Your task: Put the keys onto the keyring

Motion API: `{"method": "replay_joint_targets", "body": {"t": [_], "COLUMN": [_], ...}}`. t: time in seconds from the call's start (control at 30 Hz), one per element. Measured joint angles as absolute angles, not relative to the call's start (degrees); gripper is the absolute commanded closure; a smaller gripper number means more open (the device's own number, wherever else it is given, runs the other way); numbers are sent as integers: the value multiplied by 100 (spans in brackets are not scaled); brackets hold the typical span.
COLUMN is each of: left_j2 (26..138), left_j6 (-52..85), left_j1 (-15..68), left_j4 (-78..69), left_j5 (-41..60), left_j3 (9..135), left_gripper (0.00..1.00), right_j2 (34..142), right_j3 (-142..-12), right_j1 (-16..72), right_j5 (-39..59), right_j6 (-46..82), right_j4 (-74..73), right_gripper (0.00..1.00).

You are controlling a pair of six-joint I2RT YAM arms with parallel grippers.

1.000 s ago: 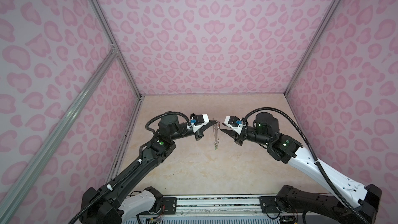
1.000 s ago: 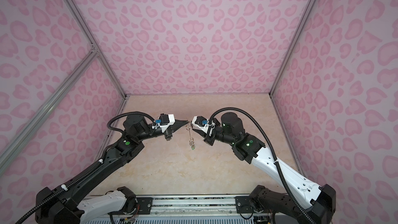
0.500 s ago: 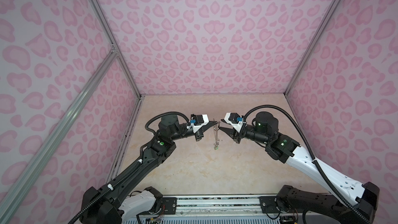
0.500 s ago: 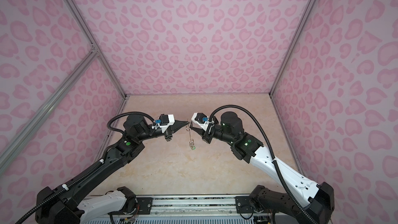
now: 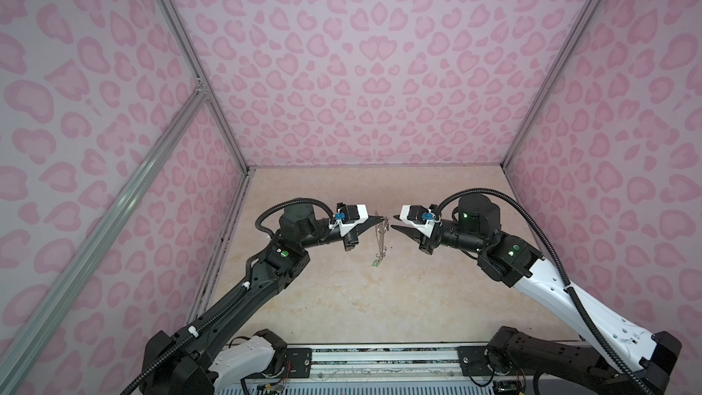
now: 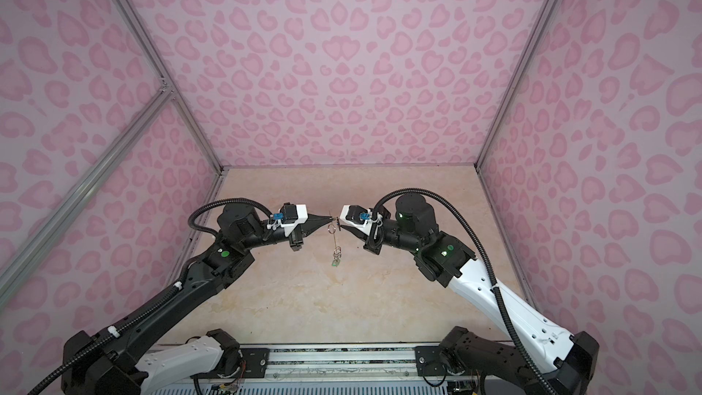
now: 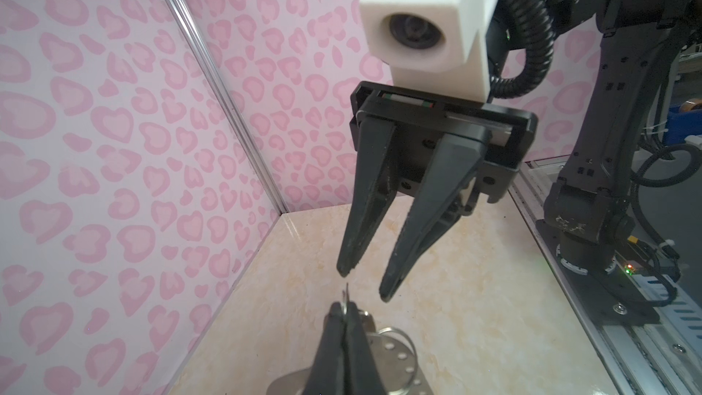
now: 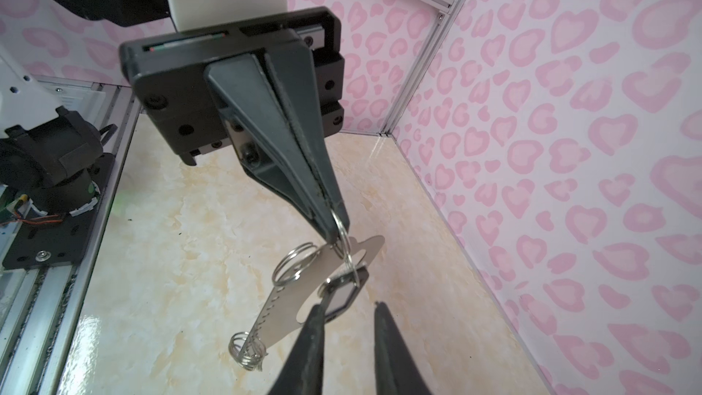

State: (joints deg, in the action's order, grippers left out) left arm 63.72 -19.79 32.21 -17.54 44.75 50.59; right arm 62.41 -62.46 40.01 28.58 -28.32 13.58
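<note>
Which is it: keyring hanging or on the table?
Hanging. The left gripper, jaws shut on one split ring, holds the keyring clear of the table; in both top views it dangles edge-on.

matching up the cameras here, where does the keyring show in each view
In a top view: keyring hangs edge-on, a thin line just below centre.
In a top view: keyring likewise a thin line, slightly left of centre.
Left wrist: keyring partly hidden behind the shut left pincer.
Right wrist: keyring seen broadside, dangling from that pincer's tip.
Shared landmark: the left pincer holding it shows in all four.
</note>
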Motion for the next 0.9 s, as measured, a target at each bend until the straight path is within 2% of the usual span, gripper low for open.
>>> {"method": "replay_joint_targets", "body": {"t": [0.73, 0.9], "left_j2": [6353, 6366], "left_j6": [-2110, -2130], "left_j1": [3221, 3221], "left_j4": [-1472, -1455], "left_j5": [4611, 4613], "left_j3": [5063, 5076], "left_gripper": [97, 97], "right_j2": [6469, 6506], "right_j3": [-6460, -6488], "right_j1": [3999, 3994], "right_j5": [2985, 3035], "right_j6": [-3124, -3122], "right_j4": [1601, 1599], "right_gripper": [85, 90]}}
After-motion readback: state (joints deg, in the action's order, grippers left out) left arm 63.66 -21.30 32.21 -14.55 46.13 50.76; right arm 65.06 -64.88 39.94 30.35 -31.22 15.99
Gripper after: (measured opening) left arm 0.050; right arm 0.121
